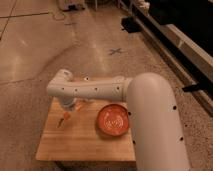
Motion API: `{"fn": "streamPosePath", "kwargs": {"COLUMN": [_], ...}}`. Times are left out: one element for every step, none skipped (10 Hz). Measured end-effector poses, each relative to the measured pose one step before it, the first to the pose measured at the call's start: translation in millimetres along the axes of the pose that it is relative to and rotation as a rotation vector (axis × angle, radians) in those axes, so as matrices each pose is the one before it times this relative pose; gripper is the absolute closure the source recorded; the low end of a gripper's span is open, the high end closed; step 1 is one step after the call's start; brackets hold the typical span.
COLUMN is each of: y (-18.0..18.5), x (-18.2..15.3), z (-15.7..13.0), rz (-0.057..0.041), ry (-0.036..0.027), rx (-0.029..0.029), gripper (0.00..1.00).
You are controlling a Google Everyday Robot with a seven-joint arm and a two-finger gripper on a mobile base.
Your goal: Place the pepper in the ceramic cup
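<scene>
My gripper (66, 111) hangs from the white arm over the back left part of the wooden table (80, 145). It points down and is shut on the pepper (63, 119), a small slim orange piece that shows just under the fingertips, a little above the tabletop. The ceramic cup is hidden; the arm covers the back edge of the table where it could stand.
A round orange-red plate (114, 120) lies on the table to the right of the gripper. My arm's thick white link (155, 125) fills the right foreground. Concrete floor surrounds the table, and a dark bench (175, 30) runs along the right.
</scene>
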Motion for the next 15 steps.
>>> {"fn": "streamPosePath", "kwargs": {"y": [-3.32, -6.22, -3.16, -1.77, -1.30, 0.49, -0.40, -2.90, -2.09, -1.13, -0.09, 0.19, 1.31, 2.31, 1.37], "x": [4.43, 7.36, 6.94, 6.14, 8.99, 9.24, 12.75, 14.46, 12.26, 10.31, 4.71, 7.80, 14.11, 17.54, 12.06], "z": [-6.82, -15.08, -10.83, -5.49, -2.36, -0.80, -4.89, -8.77, -7.37, -4.81, -0.67, -2.08, -3.00, -4.65, -4.15], "rz": [0.00208, 0.00408, 0.01028, 0.00877, 0.01305, 0.01391, 0.01631, 0.01398, 0.01221, 0.01541, 0.00968, 0.00936, 0.01287, 0.01671, 0.01486], "ry": [0.00256, 0.00535, 0.00726, 0.00394, 0.00378, 0.00337, 0.00627, 0.00559, 0.00430, 0.00374, -0.00018, -0.00367, 0.00446, 0.00362, 0.00066], "rx": [0.00018, 0.00144, -0.00094, -0.00076, -0.00004, 0.00082, -0.00371, -0.00258, -0.00117, -0.00072, 0.00064, -0.00259, -0.00041, -0.00117, -0.00393], "gripper": [0.99, 0.99, 0.99, 0.99, 0.99, 0.99, 0.99, 0.99, 0.99, 0.99, 0.99, 0.99, 0.99, 0.99, 0.99]}}
